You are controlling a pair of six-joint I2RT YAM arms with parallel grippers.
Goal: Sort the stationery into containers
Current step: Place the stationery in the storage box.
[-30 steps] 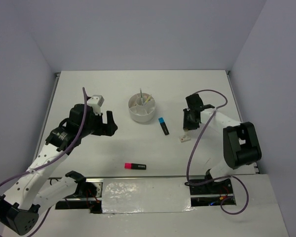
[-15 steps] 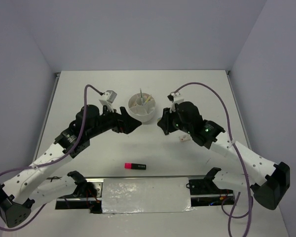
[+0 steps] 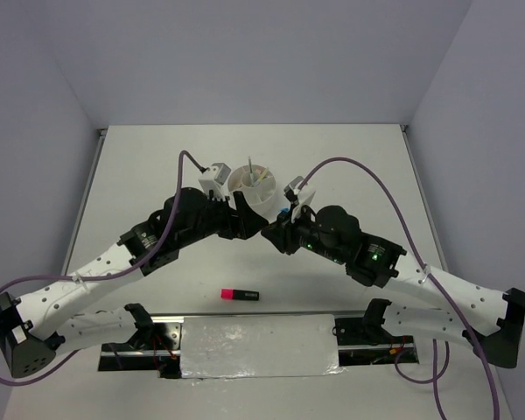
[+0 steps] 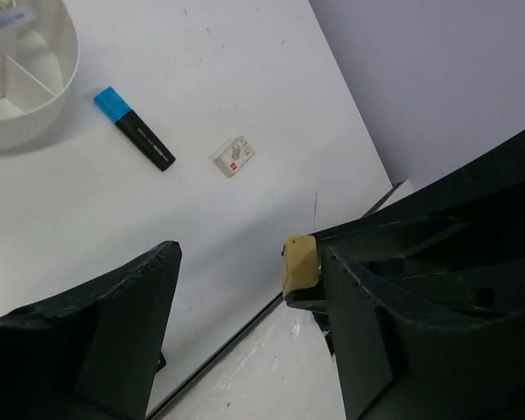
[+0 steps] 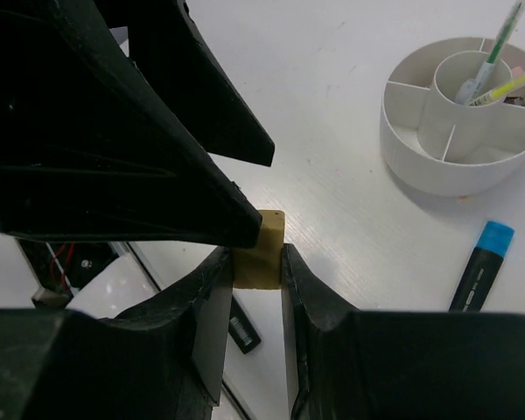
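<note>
**Arms meet in front of the cup for a hand-over of the eraser**

A second ago the two arms are well apart, one on each side of the round white plastic cup. Now both have swung inward, and their tips come together just in front of the cup, above the white table.

The right gripper is clamped on a small tan eraser block. Its two fingers press the block's sides, and that grip has not altered over the last second. The left gripper was spread to its widest a moment ago and has begun to narrow. Its jaws are still apart and hold nothing. In the right wrist view one of its fingers looks to be against the block's upper corner, with the other clear of it.

This reads as a pass from right to left, not yet done. The eraser is in the air, not in any compartment.

The rest is unsorted:
- A blue-and-black highlighter lies just beside the cup.
- A small white eraser with a red mark lies near that highlighter.
- A pink-and-black highlighter lies well apart, near the table's front edge.

A thin green pen and a yellow stick already stand in the cup's middle tube.
</note>
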